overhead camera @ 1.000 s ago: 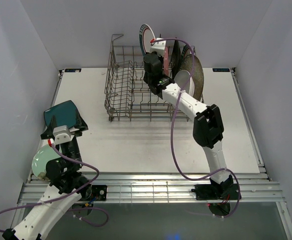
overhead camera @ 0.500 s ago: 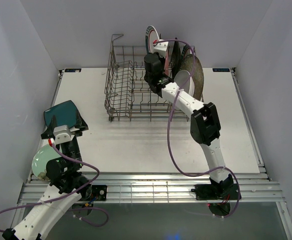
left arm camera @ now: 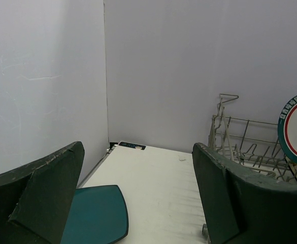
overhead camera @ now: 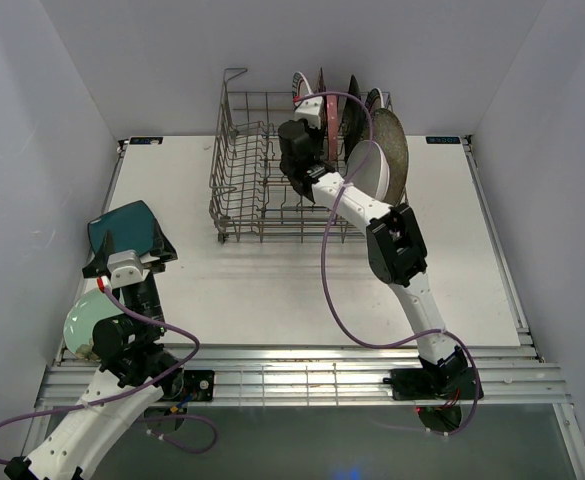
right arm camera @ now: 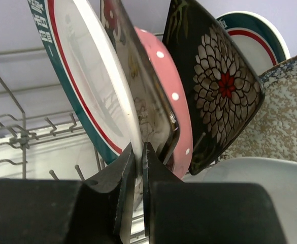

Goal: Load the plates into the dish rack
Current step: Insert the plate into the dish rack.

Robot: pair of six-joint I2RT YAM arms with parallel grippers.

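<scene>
The grey wire dish rack [overhead camera: 257,180] stands at the back of the table. My right gripper [overhead camera: 302,112] reaches into it from above, shut on the lower rim of a teal-rimmed round plate [right arm camera: 85,66], which stands nearly upright and edge-on [overhead camera: 298,84]. In the right wrist view, my right gripper [right arm camera: 138,155] pinches that rim, and behind it stand a cream floral square plate [right arm camera: 140,86], a pink dotted one [right arm camera: 176,107], a black floral square one [right arm camera: 214,81], another teal-rimmed round one [right arm camera: 262,35] and a speckled grey one [right arm camera: 285,112]. My left gripper [overhead camera: 127,258] hangs open over a teal square plate [left arm camera: 95,213].
A pale green plate [overhead camera: 84,325] lies at the near left beside my left arm. A white plate [overhead camera: 370,168] leans at the rack's right end. The rack's tall wire loop [overhead camera: 234,73] rises at its far left corner. Walls close in on three sides.
My right gripper has lowered the teal-rimmed plate toward the row of plates in the rack. The left arm has not moved.
</scene>
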